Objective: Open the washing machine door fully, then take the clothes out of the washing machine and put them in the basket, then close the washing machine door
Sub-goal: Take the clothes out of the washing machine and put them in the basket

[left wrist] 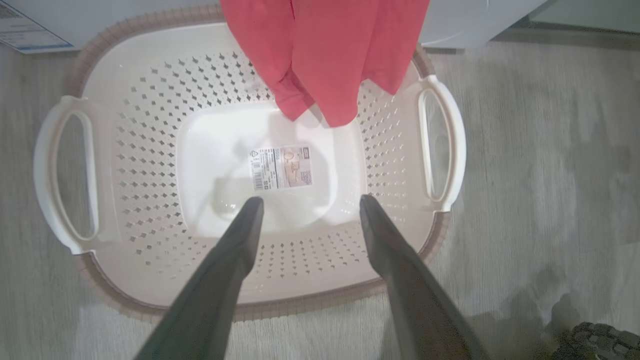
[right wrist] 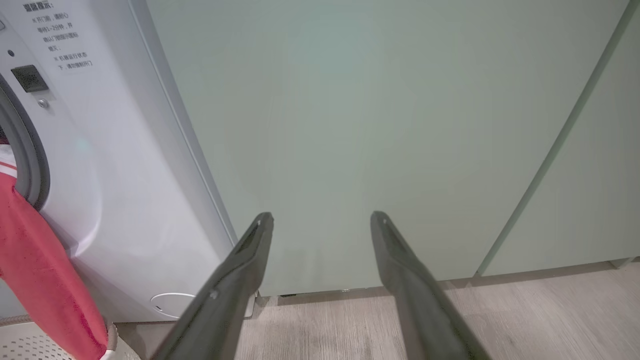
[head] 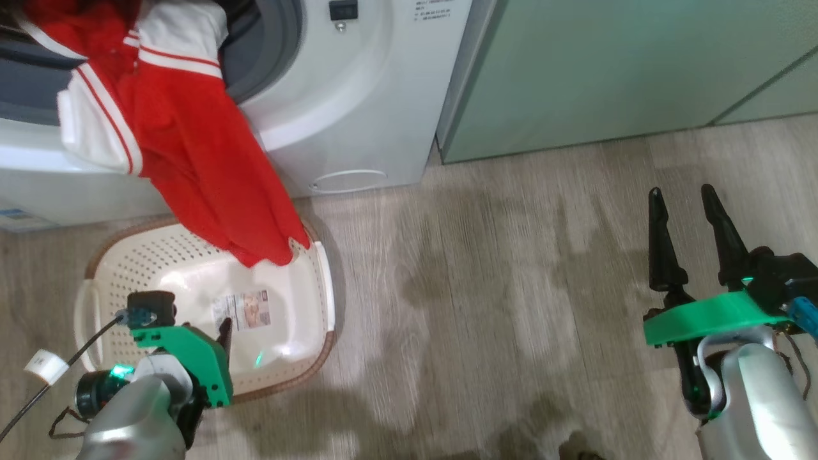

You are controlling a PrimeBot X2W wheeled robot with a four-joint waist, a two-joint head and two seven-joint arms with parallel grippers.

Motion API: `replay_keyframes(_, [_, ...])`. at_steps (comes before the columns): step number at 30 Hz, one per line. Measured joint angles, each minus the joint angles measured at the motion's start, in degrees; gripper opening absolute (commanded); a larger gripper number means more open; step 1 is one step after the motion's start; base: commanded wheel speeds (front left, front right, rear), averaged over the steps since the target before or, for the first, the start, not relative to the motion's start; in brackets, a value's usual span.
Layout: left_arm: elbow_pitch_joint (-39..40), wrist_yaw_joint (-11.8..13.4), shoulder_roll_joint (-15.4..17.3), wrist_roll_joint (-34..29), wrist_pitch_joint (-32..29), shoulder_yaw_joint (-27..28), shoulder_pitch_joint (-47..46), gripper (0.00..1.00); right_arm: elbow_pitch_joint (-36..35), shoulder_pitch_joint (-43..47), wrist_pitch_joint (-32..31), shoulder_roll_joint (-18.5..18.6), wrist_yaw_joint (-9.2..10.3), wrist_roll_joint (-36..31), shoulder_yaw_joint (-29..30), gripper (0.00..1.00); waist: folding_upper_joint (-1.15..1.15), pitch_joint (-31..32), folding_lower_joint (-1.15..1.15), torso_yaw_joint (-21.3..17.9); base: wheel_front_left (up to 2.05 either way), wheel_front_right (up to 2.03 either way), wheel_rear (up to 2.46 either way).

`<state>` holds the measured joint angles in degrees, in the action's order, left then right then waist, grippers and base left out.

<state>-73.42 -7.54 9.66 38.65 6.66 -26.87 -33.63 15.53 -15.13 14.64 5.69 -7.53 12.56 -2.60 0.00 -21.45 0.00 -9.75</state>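
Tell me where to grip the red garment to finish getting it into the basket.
Likely the hanging middle of the red garment, just below the washing machine opening, from the front with the open left gripper: its tail dangles into the basket, its top drapes over the lip.

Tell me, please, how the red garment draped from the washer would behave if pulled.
Probably floppy: the red garment hangs in limp folds from the washing machine. It could slip out easily, its end dangling over the basket.

Left pincer [left wrist: 310,200] spread wide, empty, right pincer [right wrist: 321,216] likewise
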Motion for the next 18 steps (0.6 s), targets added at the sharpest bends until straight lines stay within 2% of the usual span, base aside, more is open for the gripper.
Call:
replay_keyframes(10, [1.5, 0.0, 0.5, 2.3, 7.0, 0.1, 1.5, 1.0, 1.0, 2.6, 0.0, 0.0, 0.0, 0.0, -0.4, 1.0, 0.0, 6.4, 0.0, 1.1, 0.0, 0.0, 0.0])
replay_keyframes(14, [4.6, 0.0, 1.1, 3.5, 7.5, 0.9, 4.2, 1.0, 1.5, 4.7, 0.0, -0.1, 0.0, 0.1, -0.6, 1.0, 0.0, 9.7, 0.0, 1.4, 0.0, 0.0, 0.0])
replay_keyframes(18, [11.3, 0.0, 3.0, 2.4, 7.5, 4.9, 8.0, 1.0, 1.6, 6.9, 0.0, 0.0, 0.0, 0.2, -0.4, 1.0, 0.0, 13.1, 0.0, 1.7, 0.0, 0.0, 0.0])
